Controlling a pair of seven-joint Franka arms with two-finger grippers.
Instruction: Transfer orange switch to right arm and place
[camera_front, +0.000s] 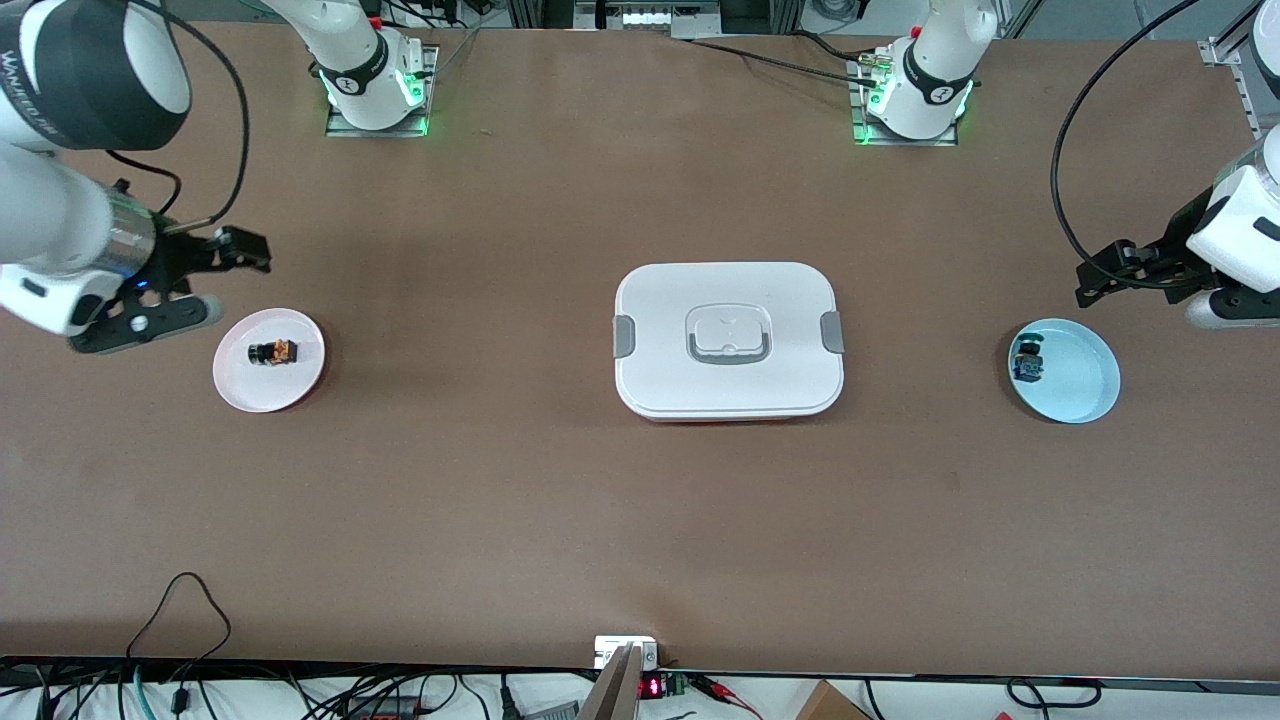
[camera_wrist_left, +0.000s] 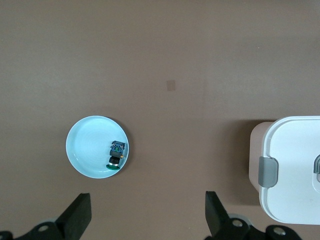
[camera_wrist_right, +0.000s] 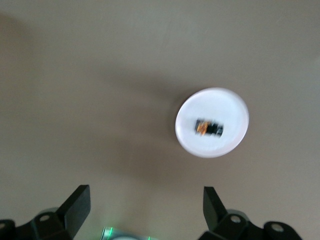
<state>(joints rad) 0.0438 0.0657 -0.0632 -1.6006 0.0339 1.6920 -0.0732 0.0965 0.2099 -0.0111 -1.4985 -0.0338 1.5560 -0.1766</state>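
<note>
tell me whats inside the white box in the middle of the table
Cannot be seen: the white box has its lid on, with both grey side clips in place, covering whatever is inside. Only the recessed handle shows on top.

Both arms are glossy white with dark joint bands; their round bases (camera_front: 375, 85) sit on metal plates lit green. The right arm (camera_front: 60, 230) carries a wide black ring with white lettering, a silver wrist cylinder and a small blue light. Black cables loop along both arms, and each ends in black angular fingers (camera_wrist_left: 77, 215)
</note>
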